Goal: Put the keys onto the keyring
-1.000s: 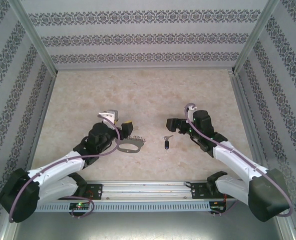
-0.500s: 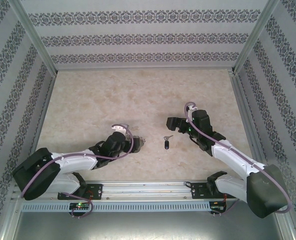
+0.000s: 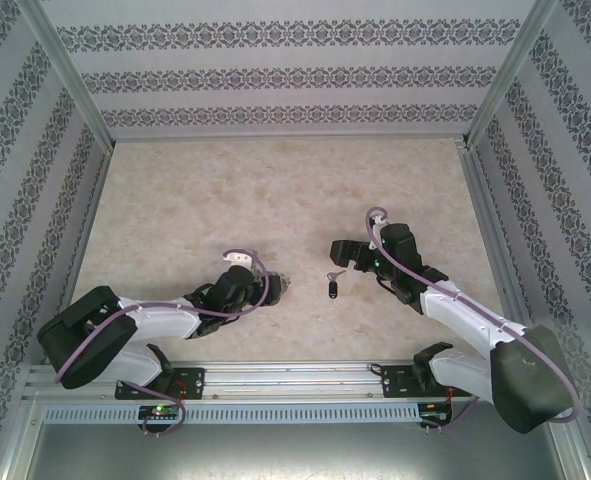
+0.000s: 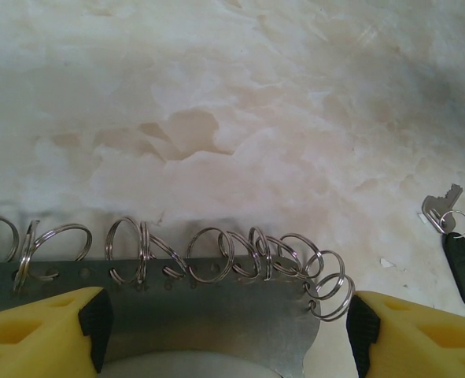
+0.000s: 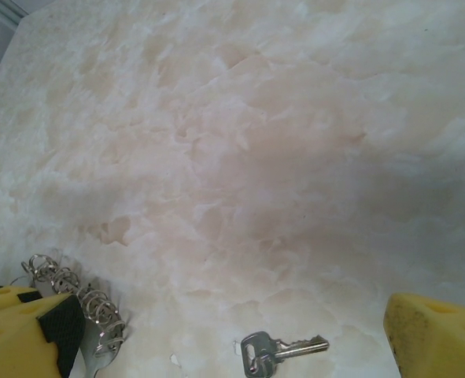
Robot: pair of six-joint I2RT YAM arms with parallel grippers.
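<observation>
camera above: left gripper (image 3: 267, 290) sits low over the keyring (image 3: 281, 287); the key (image 3: 333, 287) lies just right of it, near the right gripper (image 3: 341, 250). left wrist: jaws spread either side of the flat grey keyring (image 4: 216, 276), seemingly not pinching it. thin, stiff, probably slippery metal, so clamp across its edges. right wrist: jaws wide and empty near the key (image 5: 279, 349); light, easily skidded, best pinched by its head.

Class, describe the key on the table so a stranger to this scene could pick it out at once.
On the pale marbled table, look between the left arm and the right arm. The key lies there: a black oblong tag joined to a silver blade, unlike the grey keyring with wire loops to its left.
</observation>
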